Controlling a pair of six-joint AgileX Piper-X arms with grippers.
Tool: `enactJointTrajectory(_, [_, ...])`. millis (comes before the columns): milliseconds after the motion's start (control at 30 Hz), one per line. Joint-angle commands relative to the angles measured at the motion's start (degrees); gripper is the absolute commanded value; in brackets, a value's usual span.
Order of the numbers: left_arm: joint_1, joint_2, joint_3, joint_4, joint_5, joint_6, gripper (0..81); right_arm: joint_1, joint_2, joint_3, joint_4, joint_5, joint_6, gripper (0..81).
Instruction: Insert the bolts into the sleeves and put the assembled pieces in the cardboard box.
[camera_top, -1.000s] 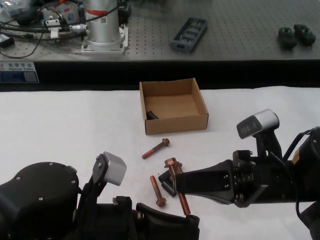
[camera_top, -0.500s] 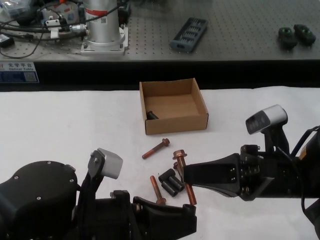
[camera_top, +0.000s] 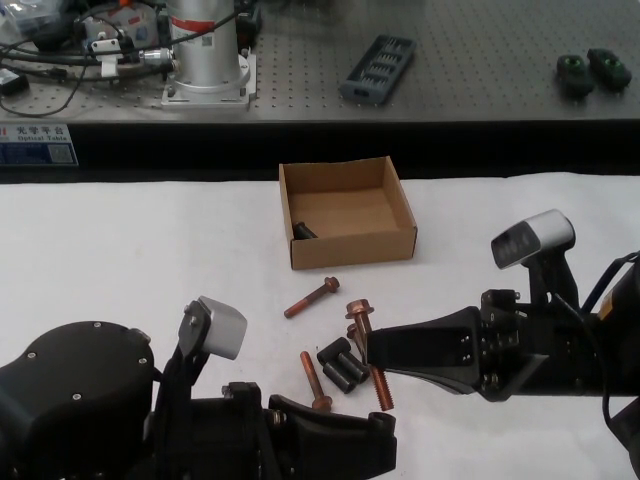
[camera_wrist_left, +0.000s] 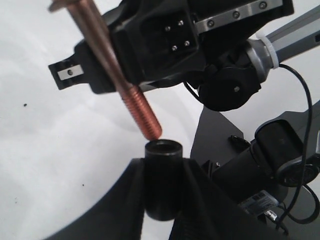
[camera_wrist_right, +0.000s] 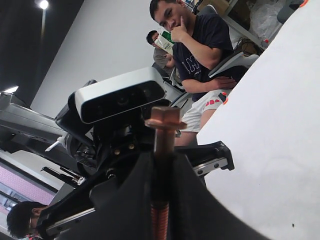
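Bolt (camera_wrist_left: 137, 113) in right end effector (camera_wrist_right: 160, 192), over sleeve (camera_wrist_left: 162, 182)

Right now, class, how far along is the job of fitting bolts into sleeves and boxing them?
Done: one dark piece lies in the box; whether it is assembled is unclear. In hand: the right gripper holds a bolt, tip just above the sleeve in the left gripper, not yet in. Left: three loose bolts and spare sleeves on the table.
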Motion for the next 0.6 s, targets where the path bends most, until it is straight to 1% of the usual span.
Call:
enactJointTrajectory(0, [-0.23,-0.05,-0.27,-1.55,0.8,-0.99,2.4,-0.27,-0.52,-0.44,-2.79,0.97,2.18,2.1])
enactJointTrajectory(200, [-0.23,-0.05,-0.27,-1.55,-0.34,-1.4,2.4,-0.27,-0.52,-0.44,-2.79,0.97,2.65,2.1])
enactJointTrajectory(567, [-0.23,-0.05,-0.27,-1.55,-0.11,-1.4,2.4,0.23,-0.52,-0.44,-3.11,0.58,3.44,2.1])
